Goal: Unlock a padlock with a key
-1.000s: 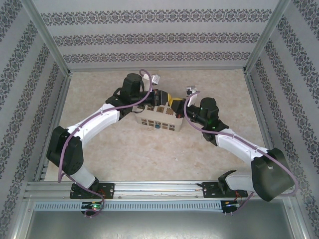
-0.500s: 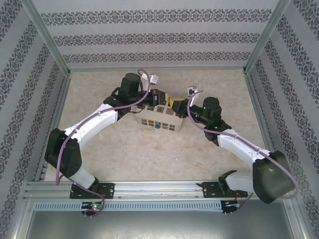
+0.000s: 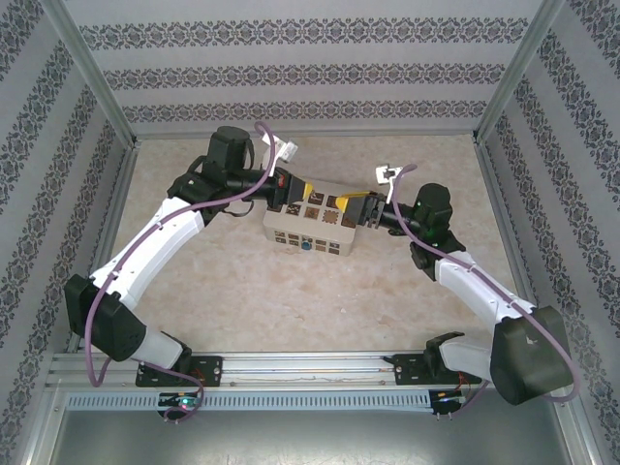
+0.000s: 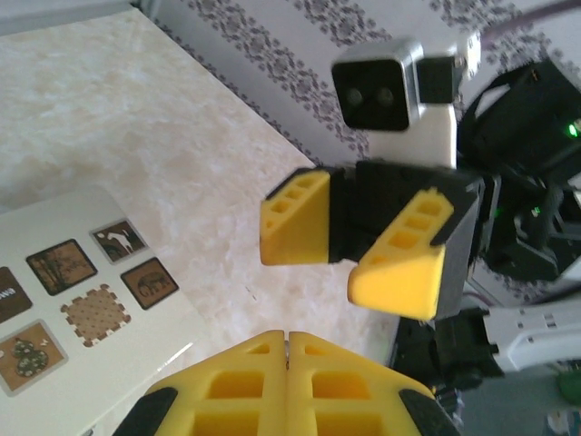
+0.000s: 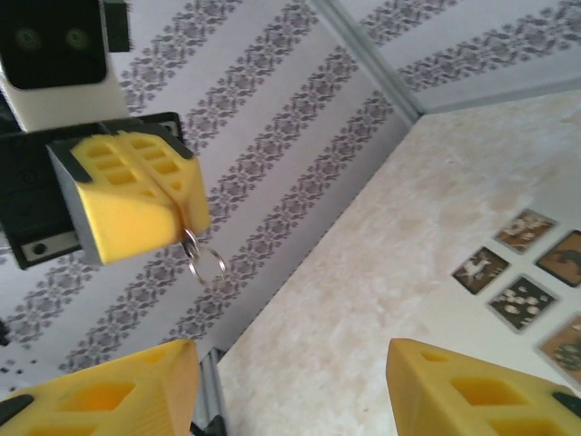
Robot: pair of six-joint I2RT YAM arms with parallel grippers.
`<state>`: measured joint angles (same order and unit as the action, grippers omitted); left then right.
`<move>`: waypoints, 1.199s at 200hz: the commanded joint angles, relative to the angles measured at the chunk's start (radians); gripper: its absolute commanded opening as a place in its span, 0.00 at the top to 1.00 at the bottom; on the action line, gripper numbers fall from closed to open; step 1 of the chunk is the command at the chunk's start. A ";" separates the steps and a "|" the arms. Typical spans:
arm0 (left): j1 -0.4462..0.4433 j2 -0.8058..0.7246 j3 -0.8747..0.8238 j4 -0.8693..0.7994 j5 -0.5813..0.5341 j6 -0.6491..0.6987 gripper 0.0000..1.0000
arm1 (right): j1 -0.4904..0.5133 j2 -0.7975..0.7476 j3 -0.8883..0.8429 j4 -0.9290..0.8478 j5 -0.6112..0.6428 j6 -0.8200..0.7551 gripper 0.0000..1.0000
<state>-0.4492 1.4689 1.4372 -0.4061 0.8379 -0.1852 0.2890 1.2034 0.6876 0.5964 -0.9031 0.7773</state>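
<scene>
The tiny teal padlock point(image 3: 305, 246) hangs on the front face of the beige box point(image 3: 320, 232). Above the box's back left corner, my left gripper point(image 3: 306, 190) is shut on the key. In the right wrist view, thin silver key rings point(image 5: 207, 262) dangle from the left gripper's point(image 5: 186, 213) closed yellow fingers; the key's blade is hidden between them. My right gripper point(image 3: 346, 206) faces it from the right, over the box's back right corner. It is open, with nothing between its fingers point(image 5: 481, 391). The left wrist view shows the right gripper's point(image 4: 318, 263) jaws spread.
The beige box point(image 4: 91, 272) with dark patterned tiles sits mid-table on the marbled surface. Patterned walls and metal frame posts point(image 3: 102, 87) close in the back and both sides. Bare table point(image 3: 310, 300) lies between the box and the arm bases.
The right gripper has opened and drawn back to the right. The left arm has swung left, away from it, with the key rings still in its shut fingers.
</scene>
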 commanded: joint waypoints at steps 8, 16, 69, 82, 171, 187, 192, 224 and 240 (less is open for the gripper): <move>0.008 0.005 0.025 -0.074 0.105 0.075 1.00 | 0.048 0.035 0.069 0.077 -0.106 0.049 0.43; 0.009 0.008 0.028 -0.073 0.114 0.070 1.00 | 0.062 0.047 0.079 0.080 -0.111 0.050 0.43; 0.009 0.018 0.015 -0.031 0.128 0.048 1.00 | 0.119 0.125 0.120 0.088 -0.120 0.065 0.49; 0.009 0.019 0.012 -0.022 0.131 0.041 1.00 | 0.125 0.136 0.124 0.092 -0.126 0.071 0.52; 0.008 0.030 0.014 -0.050 0.124 0.057 1.00 | 0.127 0.134 0.132 0.091 -0.125 0.061 0.60; 0.008 0.032 0.014 -0.054 0.121 0.058 1.00 | 0.128 0.130 0.130 0.089 -0.122 0.053 0.59; 0.007 0.032 0.013 -0.056 0.119 0.058 1.00 | 0.128 0.131 0.130 0.088 -0.122 0.053 0.59; 0.009 0.036 0.016 -0.065 0.120 0.064 1.00 | 0.128 0.133 0.135 0.086 -0.122 0.050 0.65; 0.008 0.039 0.017 -0.066 0.121 0.065 1.00 | 0.128 0.137 0.138 0.085 -0.123 0.047 0.72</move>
<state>-0.4496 1.4956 1.4380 -0.4488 0.9421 -0.1516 0.4088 1.3476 0.7921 0.6472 -1.0119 0.8413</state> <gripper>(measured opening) 0.039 0.321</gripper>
